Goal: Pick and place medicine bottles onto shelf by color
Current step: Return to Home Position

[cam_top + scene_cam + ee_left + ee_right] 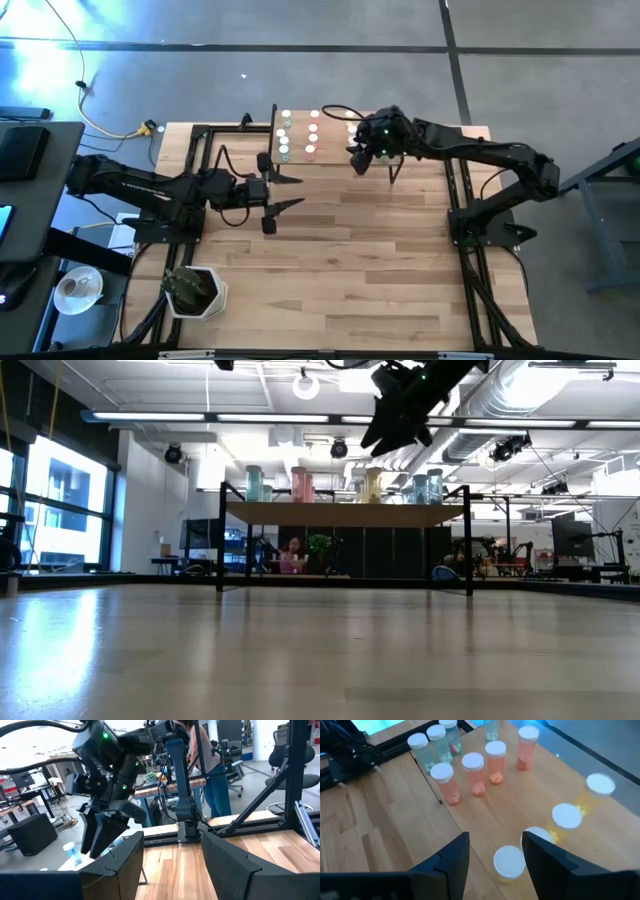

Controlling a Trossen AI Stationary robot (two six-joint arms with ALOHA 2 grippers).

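Note:
The shelf (340,513) stands at the table's far edge on thin black legs. White-capped medicine bottles stand upright on its board (485,815): green ones (437,742), pink ones (472,772) and a row of yellow ones (566,820). In the low view blue ones (427,487) stand at the shelf's right end. My right gripper (495,855) hangs open above the yellow row, and one yellow bottle's cap (509,862) shows below, between its fingers. My left gripper (295,192) waits open and level, left of the table's middle.
A white pot with a plant (195,290) stands at the table's near left corner. Black frame rails (455,200) run along both sides of the table. A person (210,770) stands in the room beyond the table. Bare wood (360,260) lies between the arms and the near edge.

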